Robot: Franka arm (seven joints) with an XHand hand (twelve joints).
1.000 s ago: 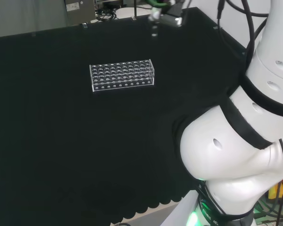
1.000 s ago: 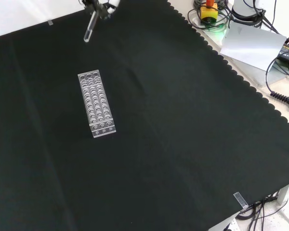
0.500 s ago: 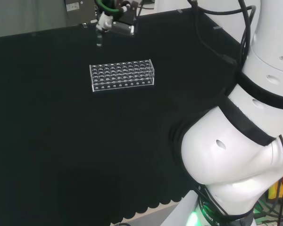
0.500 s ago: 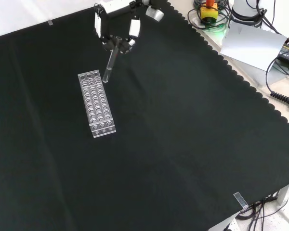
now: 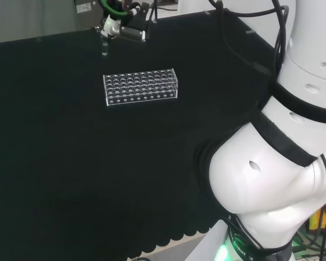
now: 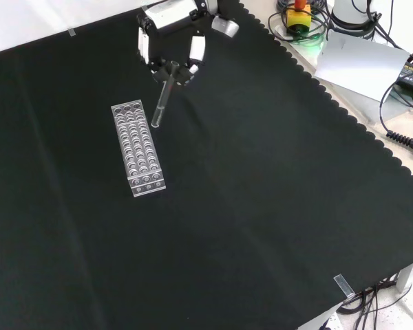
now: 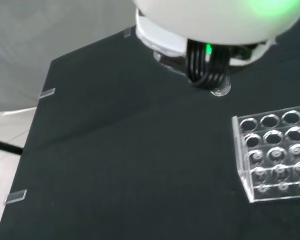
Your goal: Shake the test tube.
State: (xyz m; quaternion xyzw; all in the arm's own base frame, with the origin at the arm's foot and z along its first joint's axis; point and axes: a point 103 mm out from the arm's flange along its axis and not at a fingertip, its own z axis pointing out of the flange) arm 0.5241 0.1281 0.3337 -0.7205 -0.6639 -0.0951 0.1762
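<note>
Pinching the test tube (image 6: 162,102) between curled fingers, the hand (image 6: 168,34) holds it in the air just right of the rack's (image 6: 139,148) far end, front view; tube lifted, shaking apparently underway, return to rack pending.

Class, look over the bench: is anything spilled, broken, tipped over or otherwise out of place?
Nothing stands out. The test tube hangs slightly tilted in the hand, as shaking would need; the rack lies flat on the cloth, with no spill.

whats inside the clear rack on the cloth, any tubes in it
The rack shows rows of open holes, and no tube stands in any of them. The one test tube hangs beside it, held in the hand. Whether that tube holds liquid cannot be seen.
</note>
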